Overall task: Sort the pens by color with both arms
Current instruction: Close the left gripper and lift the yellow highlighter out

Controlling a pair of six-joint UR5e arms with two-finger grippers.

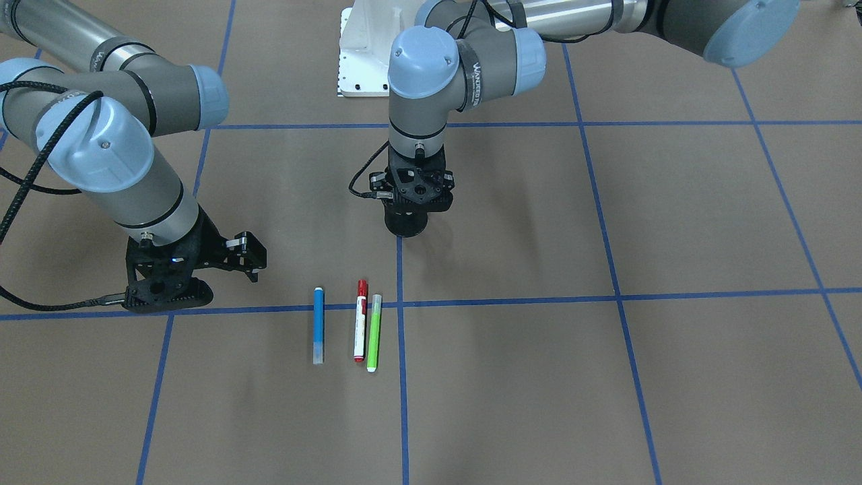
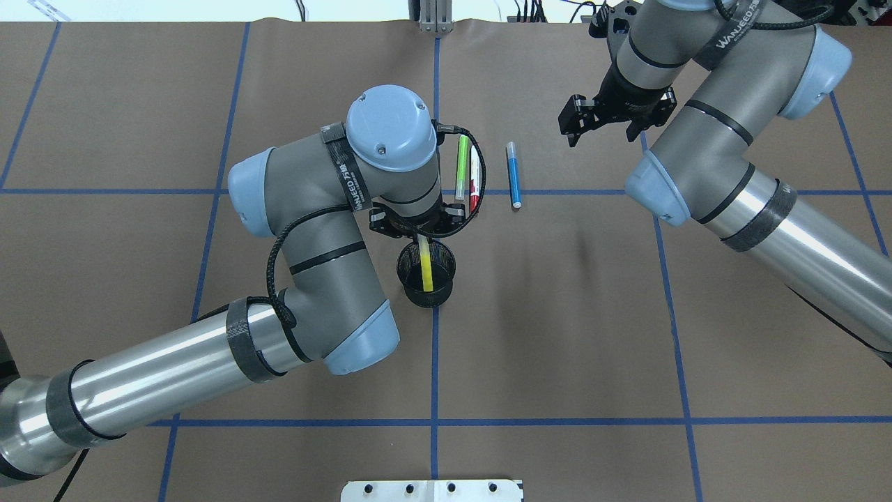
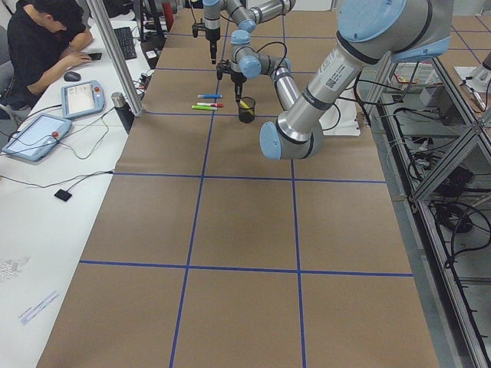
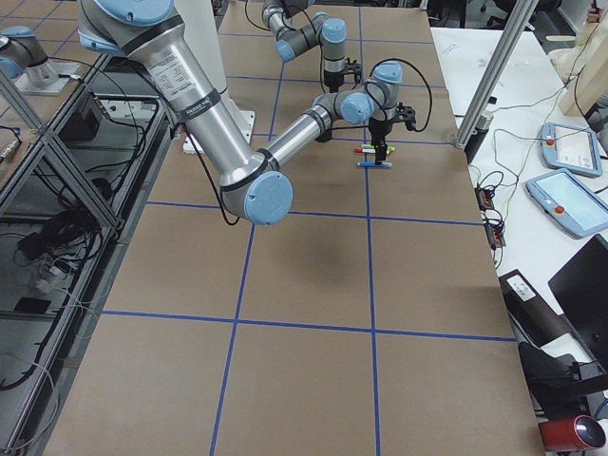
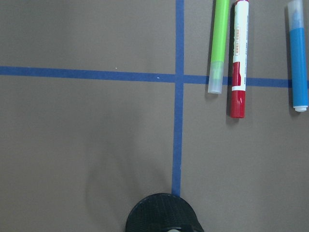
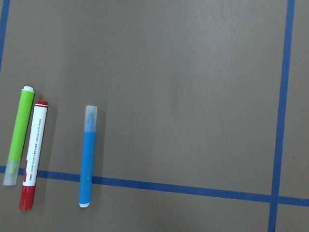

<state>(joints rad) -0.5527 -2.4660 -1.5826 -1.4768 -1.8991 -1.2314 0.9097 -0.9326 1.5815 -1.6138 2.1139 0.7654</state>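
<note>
Brown-papered desk (image 2: pixel 557 314) carries 3 slim coloured markers (image 2: pixel 474 183) unsorted at 1 o'clock of the black mesh cup (image 2: pixel 426 296) holding 1 yellow marker (image 2: pixel 425 268); right claw (image 2: pixel 605 131) gapes empty, while the left claw (image 1: pixel 409 202) grips the yellow marker.

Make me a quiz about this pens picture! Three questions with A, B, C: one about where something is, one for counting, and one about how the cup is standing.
1. Where is the yellow pen? A in the black cup; B on a shelf; C on the floor.
2. How many pens lie flat on the table? A one; B three; C five.
3. How is the cup standing? A upside down; B tipped on its side; C upright.

Answers: 1 A, its yellow shaft shows inside the cup's mouth. 2 B, the blue pen, red-capped pen and green pen lie side by side. 3 C, its open mouth faces up.
</note>
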